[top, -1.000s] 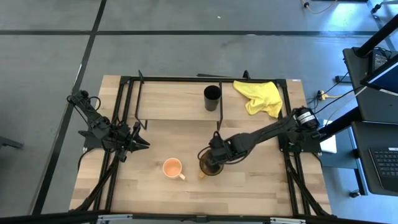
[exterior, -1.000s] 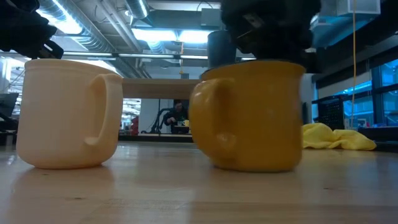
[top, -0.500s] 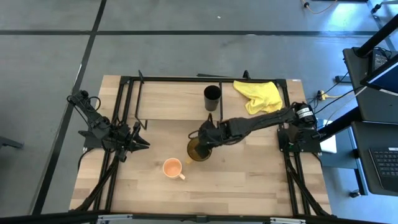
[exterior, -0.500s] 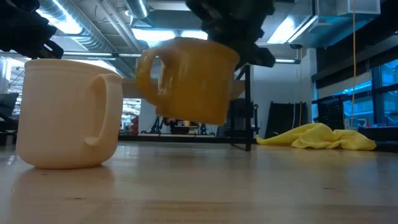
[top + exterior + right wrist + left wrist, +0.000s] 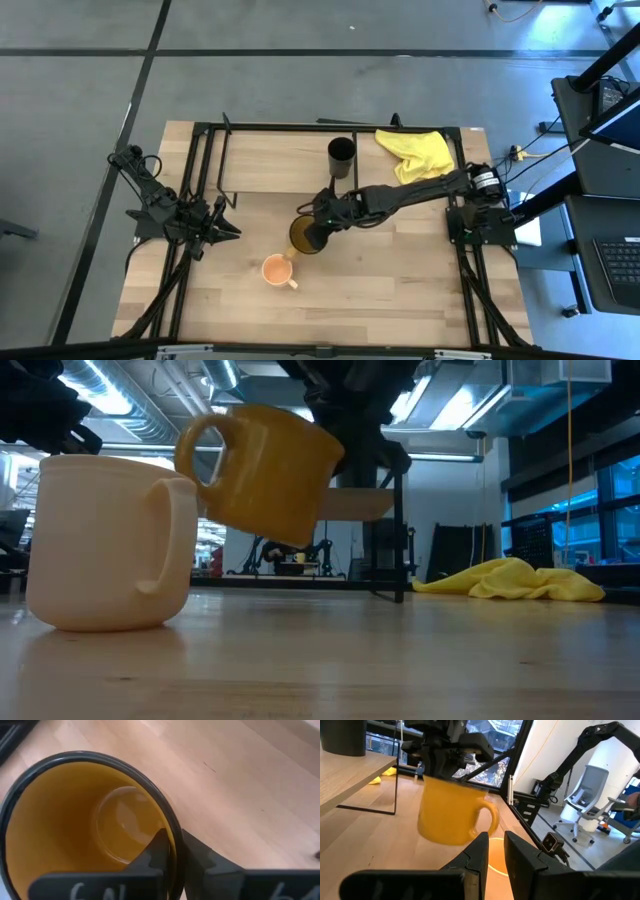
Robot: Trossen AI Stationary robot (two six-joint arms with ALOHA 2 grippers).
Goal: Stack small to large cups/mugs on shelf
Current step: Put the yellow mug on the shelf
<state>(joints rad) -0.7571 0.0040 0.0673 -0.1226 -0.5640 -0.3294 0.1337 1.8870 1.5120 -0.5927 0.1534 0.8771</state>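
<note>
The amber-yellow mug [image 5: 305,236] [image 5: 265,470] [image 5: 450,812] hangs tilted in the air in front of the shelf, held by my right gripper [image 5: 322,228] [image 5: 174,845], which is shut on it. The peach-orange mug [image 5: 276,269] [image 5: 100,545] stands on its base on the table, nearer than the amber one. The small black cup [image 5: 341,157] stands on the shelf's wooden board [image 5: 280,160]. My left gripper [image 5: 228,229] [image 5: 496,851] waits at the table's left, fingers nearly together, holding nothing. My right gripper grips the amber mug by its rim [image 5: 171,826], on the side away from the handle [image 5: 205,445], with one finger inside the mug and one outside. The fingers slant down from above and from the table's right. The mug is lifted clear and tilted.
A yellow cloth [image 5: 420,155] [image 5: 520,580] lies at the shelf's right end near the table's far right corner. The shelf's thin black rods [image 5: 398,530] stand just behind the lifted mug. Bare tabletop [image 5: 400,290] lies near and right of the mugs.
My right gripper has lifted the amber mug off the table and carried it toward the table's left and far edge, closer to the shelf and to the peach mug. The mug, upright on the table a second ago, now hangs clear and tilted.
</note>
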